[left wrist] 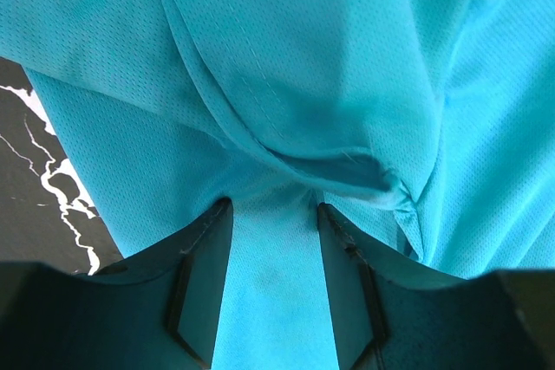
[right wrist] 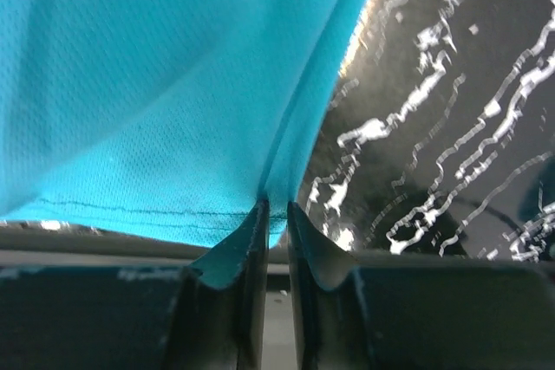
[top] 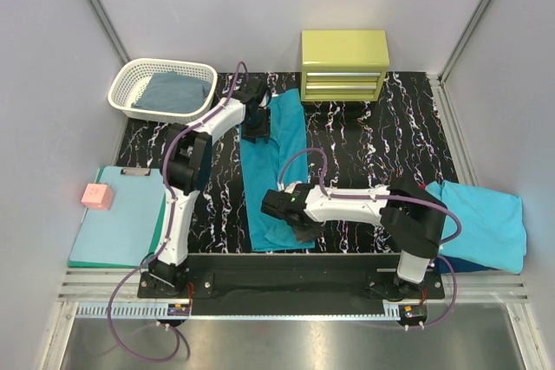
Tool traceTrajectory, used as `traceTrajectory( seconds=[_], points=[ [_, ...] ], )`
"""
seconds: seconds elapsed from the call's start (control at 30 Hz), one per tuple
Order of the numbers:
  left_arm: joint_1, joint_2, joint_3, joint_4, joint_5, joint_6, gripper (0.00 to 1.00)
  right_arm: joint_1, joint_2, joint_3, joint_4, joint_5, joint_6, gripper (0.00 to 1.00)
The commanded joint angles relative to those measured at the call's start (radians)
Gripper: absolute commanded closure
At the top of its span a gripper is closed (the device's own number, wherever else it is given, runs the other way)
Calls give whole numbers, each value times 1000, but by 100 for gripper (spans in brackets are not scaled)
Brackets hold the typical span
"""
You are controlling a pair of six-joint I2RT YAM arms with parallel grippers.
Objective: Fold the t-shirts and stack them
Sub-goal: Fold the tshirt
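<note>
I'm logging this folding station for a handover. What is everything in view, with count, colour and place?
teal shirt: 1, teal, folded into a long strip down the middle of the mat
light shirt: 1, light turquoise, near right, on the dark blue cloth
dark blue cloth: 1, dark blue, near right, mostly hidden
basket: 1, white, far left
grey-blue cloth: 1, grey-blue, in the basket
drawer cabinet: 1, yellow-green, far middle
clipboard: 1, mint green, near left
block: 1, pink, at the clipboard's far left corner
mat: 1, black with white veins, table centre
left gripper: 1, black, fingers apart at the teal shirt's far end
right gripper: 1, black, pinching the teal shirt's edge near its near end
</note>
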Motion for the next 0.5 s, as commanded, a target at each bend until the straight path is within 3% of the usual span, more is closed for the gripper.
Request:
traceTrajectory(
  seconds=[0.0, 0.23, 0.47],
  points=[
    [5, -5, 24, 2, -7, 5, 51, 20, -85, -6, -48, 50, 30, 74],
    [7, -65, 50, 0, -16, 10, 51, 7, -238, 122, 41, 213, 19, 61],
    [2, -115, 20, -6, 2, -21, 51, -34, -92, 189, 81, 136, -36, 69]
  ],
)
